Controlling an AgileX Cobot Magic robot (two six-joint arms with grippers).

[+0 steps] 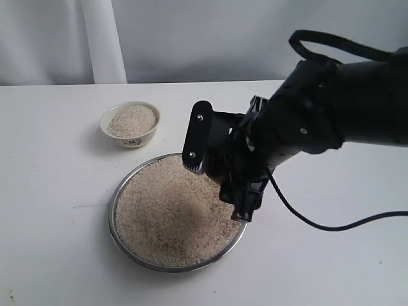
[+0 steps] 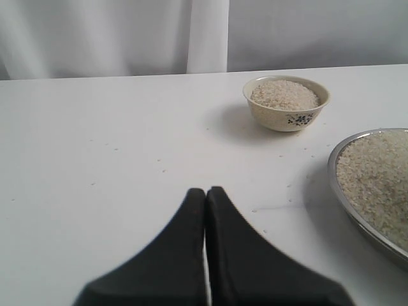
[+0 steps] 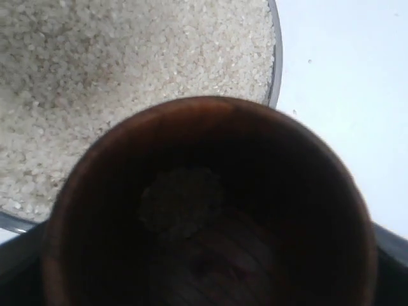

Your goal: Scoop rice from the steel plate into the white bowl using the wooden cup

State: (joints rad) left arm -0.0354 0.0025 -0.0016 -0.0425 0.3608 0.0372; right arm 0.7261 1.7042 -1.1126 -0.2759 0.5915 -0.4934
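The wooden cup point(image 3: 210, 210), with only a few grains of rice point(image 3: 182, 201) in its bottom, hung clamped in the right gripper point(image 1: 221, 182) over the right edge of the steel plate point(image 1: 111, 213). The white bowl point(image 1: 130, 124), far left of it, looked heaped already, so another pour risked spilling over. The left gripper point(image 2: 205, 199) sat closed and empty.

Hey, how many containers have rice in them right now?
3. The bowl, heaped, at the back left; the plate, full, in front of it; the cup at the plate's right rim, with a little rice at its bottom. None looks hidden.
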